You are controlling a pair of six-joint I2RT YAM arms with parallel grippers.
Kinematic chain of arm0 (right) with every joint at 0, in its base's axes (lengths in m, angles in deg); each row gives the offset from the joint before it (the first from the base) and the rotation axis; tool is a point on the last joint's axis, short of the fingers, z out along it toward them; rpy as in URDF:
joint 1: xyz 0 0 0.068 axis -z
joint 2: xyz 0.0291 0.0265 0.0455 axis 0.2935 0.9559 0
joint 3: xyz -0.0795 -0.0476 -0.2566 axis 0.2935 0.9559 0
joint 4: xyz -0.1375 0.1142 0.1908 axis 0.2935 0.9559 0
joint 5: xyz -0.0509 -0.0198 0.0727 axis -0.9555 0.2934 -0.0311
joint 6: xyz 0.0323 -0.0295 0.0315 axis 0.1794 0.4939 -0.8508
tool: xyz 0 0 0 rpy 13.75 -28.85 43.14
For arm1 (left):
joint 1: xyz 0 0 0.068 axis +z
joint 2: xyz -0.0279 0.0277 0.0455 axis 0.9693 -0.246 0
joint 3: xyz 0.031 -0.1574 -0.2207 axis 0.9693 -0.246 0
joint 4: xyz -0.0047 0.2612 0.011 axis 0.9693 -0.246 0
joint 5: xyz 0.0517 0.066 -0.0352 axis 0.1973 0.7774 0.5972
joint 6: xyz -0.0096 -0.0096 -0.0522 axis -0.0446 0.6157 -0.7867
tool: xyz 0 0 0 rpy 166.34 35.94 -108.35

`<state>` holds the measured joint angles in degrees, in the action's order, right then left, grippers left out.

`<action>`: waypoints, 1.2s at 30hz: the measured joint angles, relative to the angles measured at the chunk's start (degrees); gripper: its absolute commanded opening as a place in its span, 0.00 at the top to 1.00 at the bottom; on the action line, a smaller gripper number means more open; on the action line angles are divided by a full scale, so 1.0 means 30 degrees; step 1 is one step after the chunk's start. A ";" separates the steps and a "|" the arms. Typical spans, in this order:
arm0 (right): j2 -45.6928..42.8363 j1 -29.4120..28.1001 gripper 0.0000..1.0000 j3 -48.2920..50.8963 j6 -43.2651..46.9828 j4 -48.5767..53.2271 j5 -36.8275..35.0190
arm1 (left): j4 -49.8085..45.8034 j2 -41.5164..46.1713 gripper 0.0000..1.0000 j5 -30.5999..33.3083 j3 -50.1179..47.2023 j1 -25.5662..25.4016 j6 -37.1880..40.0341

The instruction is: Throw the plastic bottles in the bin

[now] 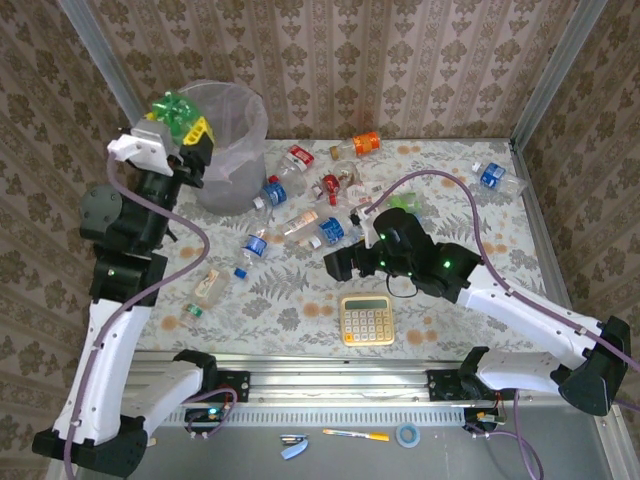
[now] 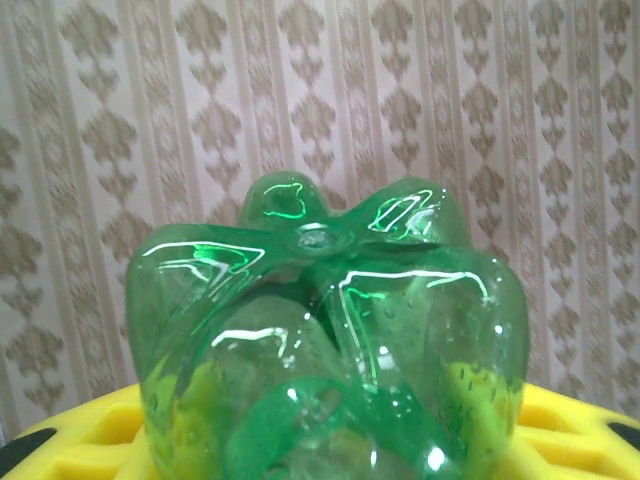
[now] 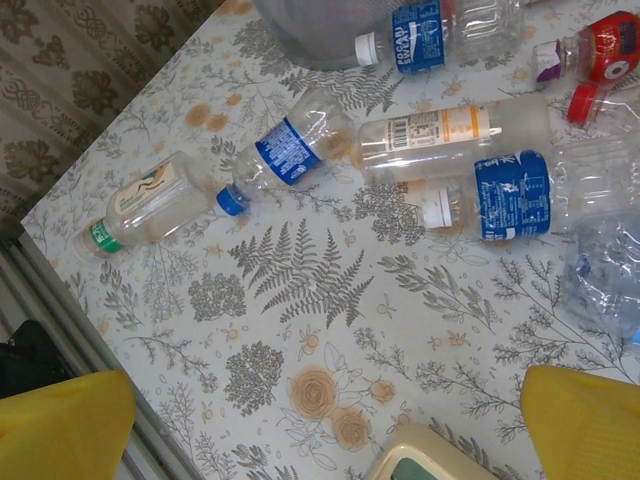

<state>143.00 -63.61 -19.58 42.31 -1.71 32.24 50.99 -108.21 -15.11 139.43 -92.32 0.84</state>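
Observation:
A crushed green plastic bottle (image 1: 176, 111) is raised at the far left, level with the rim of the grey bin (image 1: 245, 172) and just left of it, with my left gripper (image 1: 188, 133) shut on it. In the left wrist view the green bottle (image 2: 330, 320) sits base-up between the yellow fingers (image 2: 75, 440) of the left gripper (image 2: 330, 445). My right gripper (image 1: 343, 264) hovers open over the mid table, holding nothing. Its yellow fingertips (image 3: 65, 425) frame bare cloth around the right gripper (image 3: 325, 430). Several bottles (image 1: 300, 225) lie beyond it, among them a blue-labelled one (image 3: 290, 150) and a green-capped one (image 3: 150, 205).
A yellow calculator (image 1: 366, 320) lies just in front of the right gripper, its corner (image 3: 420, 462) showing below the fingers. Stray bottles lie at the back (image 1: 365, 143), far right (image 1: 495, 177) and near left (image 1: 208, 287). Patterned walls enclose the table.

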 measured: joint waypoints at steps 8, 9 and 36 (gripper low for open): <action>0.0000 0.0474 0.00 0.0000 -0.0007 0.0000 0.0000 | 0.6135 -0.1290 0.48 -0.0408 -0.1056 0.1071 0.0619; 0.0000 0.0554 0.00 0.0000 -0.0007 0.0000 0.0000 | 0.6637 -0.1435 0.48 -0.0437 -0.1195 0.1173 0.0619; -0.0780 0.1523 0.00 0.0831 -0.0729 -0.0102 0.1690 | -0.7504 -0.8947 0.00 -0.2710 0.7111 0.5697 -0.3723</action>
<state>140.66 -59.05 -17.09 40.12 -2.01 37.31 28.48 -135.05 -23.24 160.76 -75.23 -10.33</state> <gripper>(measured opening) 0.999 0.997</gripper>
